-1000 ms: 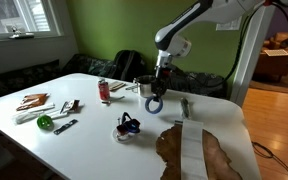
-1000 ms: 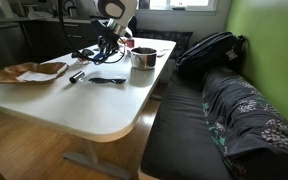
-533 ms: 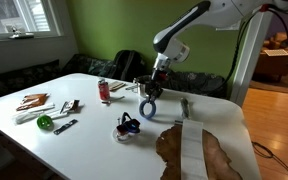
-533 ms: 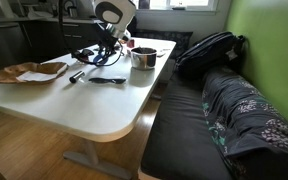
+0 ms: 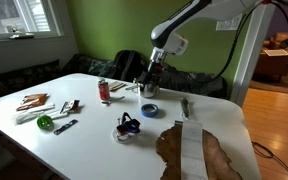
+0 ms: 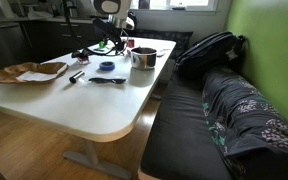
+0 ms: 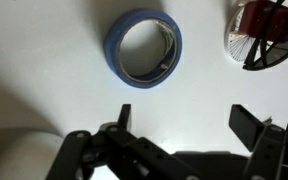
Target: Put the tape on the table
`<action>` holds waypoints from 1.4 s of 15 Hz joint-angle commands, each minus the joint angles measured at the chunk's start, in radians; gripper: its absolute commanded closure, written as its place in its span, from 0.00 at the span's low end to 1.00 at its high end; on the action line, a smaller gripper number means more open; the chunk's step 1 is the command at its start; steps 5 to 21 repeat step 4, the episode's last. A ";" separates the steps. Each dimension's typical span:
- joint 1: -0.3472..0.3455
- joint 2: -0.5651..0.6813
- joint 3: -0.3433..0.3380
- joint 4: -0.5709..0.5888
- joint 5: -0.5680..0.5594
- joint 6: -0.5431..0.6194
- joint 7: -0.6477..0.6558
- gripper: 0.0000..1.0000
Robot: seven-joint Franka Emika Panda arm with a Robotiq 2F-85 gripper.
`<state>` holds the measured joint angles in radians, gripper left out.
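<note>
The tape, a blue roll, lies flat on the white table [image 5: 89, 145] in both exterior views [image 5: 149, 109] [image 6: 108, 66], free of the gripper. In the wrist view the tape [image 7: 113, 50] lies on the table top ahead of the fingers, with a clear gap of table between. My gripper [image 5: 152, 82] [image 6: 117, 44] hangs above the roll. Its jaws stand wide apart in the wrist view [image 7: 184, 115] with nothing between them.
A metal pot [image 6: 143, 57] stands just behind the tape. A red can [image 5: 104, 91], a dark blue bundle [image 5: 128, 125], brown paper [image 5: 199, 150] and small tools [image 5: 64, 108] lie on the table. A bench with a backpack [image 6: 209, 50] runs alongside.
The gripper has opened and let go of the tape, which now lies on the table. The arm has lifted away above it.
</note>
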<state>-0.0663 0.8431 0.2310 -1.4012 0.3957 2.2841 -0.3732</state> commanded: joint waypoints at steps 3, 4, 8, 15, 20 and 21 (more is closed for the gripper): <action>0.015 -0.070 0.009 -0.025 -0.059 -0.028 -0.009 0.00; 0.019 -0.088 0.010 -0.034 -0.065 -0.042 -0.015 0.00; 0.019 -0.088 0.010 -0.034 -0.065 -0.042 -0.015 0.00; 0.019 -0.088 0.010 -0.034 -0.065 -0.042 -0.015 0.00; 0.019 -0.088 0.010 -0.034 -0.065 -0.042 -0.015 0.00; 0.019 -0.088 0.010 -0.034 -0.065 -0.042 -0.015 0.00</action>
